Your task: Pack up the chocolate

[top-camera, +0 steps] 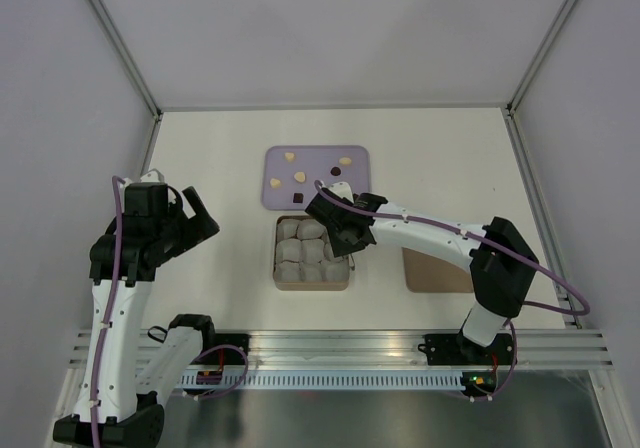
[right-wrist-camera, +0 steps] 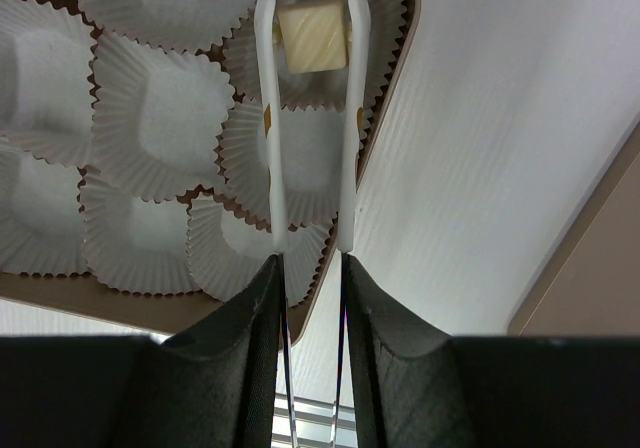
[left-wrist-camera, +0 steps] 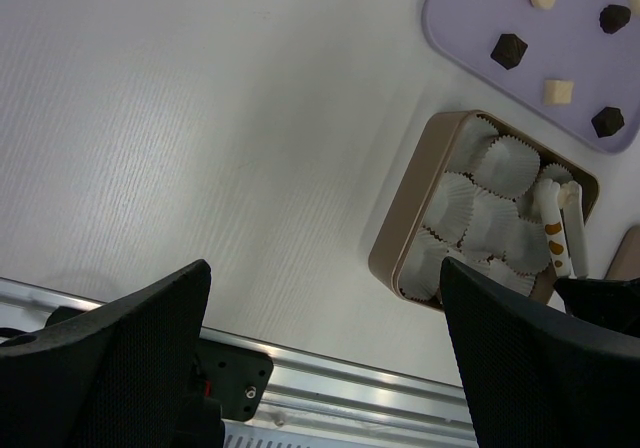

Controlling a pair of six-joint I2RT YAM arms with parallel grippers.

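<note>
We are holding our left gripper point(left-wrist-camera: 325, 288) spread wide and empty, off the left side of the tan rectangular box point(left-wrist-camera: 400, 228). Our right gripper point(right-wrist-camera: 310, 268), partly closed, is clamping slim white plastic tongs point(right-wrist-camera: 350, 118) over that box's right edge. Their tips are pinching a ridged cream square chocolate point(right-wrist-camera: 312, 36) over a white crinkled paper cup point(right-wrist-camera: 150, 118). We are reading nothing from the small orange-brown marks on the tongs. Beyond the box, a lavender rounded tray point(top-camera: 275, 196) is carrying cream pieces point(top-camera: 299, 176) and dark brown squares point(top-camera: 298, 197).
</note>
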